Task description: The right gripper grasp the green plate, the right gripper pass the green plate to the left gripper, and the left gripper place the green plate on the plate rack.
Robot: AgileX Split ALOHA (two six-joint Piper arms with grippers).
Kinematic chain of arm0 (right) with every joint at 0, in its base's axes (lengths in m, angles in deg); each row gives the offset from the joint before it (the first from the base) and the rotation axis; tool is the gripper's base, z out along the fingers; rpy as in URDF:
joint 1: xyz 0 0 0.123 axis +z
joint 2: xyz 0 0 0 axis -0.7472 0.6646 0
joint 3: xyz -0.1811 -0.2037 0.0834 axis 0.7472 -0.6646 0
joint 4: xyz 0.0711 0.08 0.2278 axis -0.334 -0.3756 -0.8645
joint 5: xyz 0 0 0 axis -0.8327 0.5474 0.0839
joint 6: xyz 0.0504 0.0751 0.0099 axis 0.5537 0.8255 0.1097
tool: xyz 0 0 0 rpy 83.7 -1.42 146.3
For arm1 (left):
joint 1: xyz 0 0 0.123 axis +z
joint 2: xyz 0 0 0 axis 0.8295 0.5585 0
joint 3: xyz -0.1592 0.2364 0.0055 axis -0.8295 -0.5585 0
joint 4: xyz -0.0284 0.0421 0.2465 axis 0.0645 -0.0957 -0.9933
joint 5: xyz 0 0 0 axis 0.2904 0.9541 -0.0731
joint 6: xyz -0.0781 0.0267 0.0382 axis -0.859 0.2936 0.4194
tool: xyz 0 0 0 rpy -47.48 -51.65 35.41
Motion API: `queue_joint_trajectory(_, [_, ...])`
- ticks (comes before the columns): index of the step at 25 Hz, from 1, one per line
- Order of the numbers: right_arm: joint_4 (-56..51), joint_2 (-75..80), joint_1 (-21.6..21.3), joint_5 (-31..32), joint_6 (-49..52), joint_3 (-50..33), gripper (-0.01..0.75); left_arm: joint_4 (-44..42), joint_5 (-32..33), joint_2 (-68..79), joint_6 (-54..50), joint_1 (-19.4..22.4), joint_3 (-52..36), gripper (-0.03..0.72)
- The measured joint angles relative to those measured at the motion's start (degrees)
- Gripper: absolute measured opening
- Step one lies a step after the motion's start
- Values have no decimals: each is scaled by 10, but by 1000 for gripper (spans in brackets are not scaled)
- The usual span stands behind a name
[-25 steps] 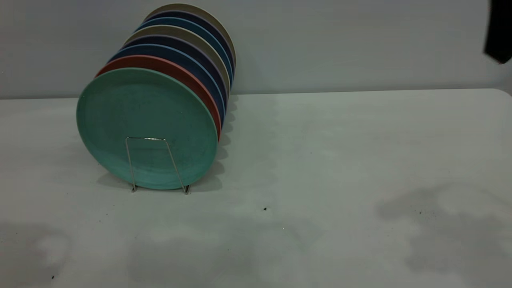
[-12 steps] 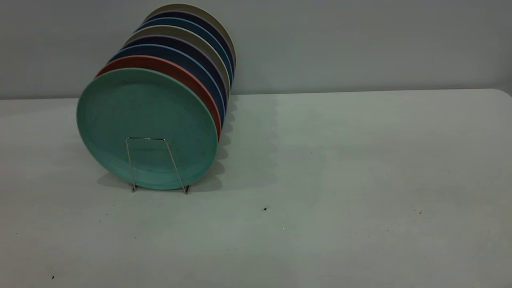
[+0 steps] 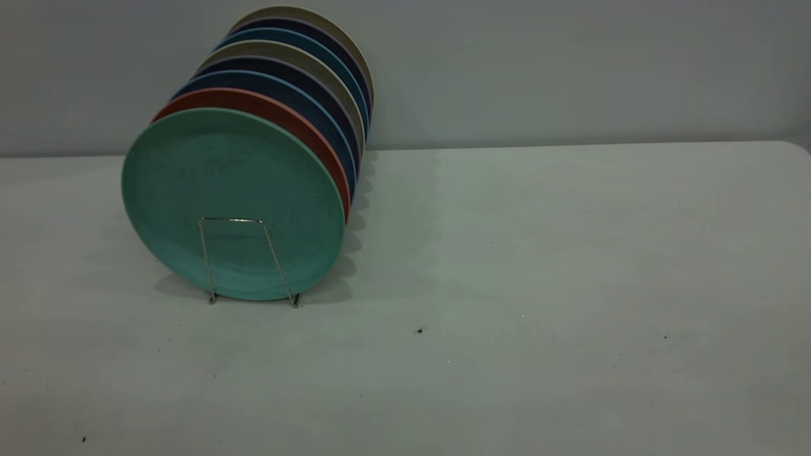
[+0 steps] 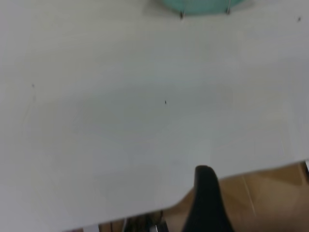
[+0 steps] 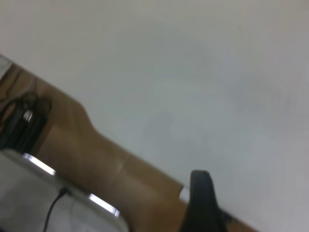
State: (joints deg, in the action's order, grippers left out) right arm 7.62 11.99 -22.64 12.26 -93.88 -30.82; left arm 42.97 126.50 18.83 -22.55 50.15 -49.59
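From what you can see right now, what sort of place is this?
Probably a lab test bench, not a kitchen: a bare white table against a plain grey wall, holding only a wire rack of coloured plates, green plate in front.

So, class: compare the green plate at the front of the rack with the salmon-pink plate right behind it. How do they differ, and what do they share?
The green plate shows its whole face; the salmon-pink plate shows only a crescent of rim behind it. A wire loop of the plate rack crosses the green plate, not the pink one. Both stand on edge in the same rack, leaning the same way, and look alike in size.
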Motion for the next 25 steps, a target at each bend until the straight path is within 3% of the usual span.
queue_joint_trajectory(10, [-13, -135, 0, -15, -15, -59, 573, 3, 3, -103, 32, 0, -7, 563])
queue_joint_trajectory(25, [-15, -139, 0, -14, -17, -61, 573, 31, -15, -112, 69, 0, -71, 563])
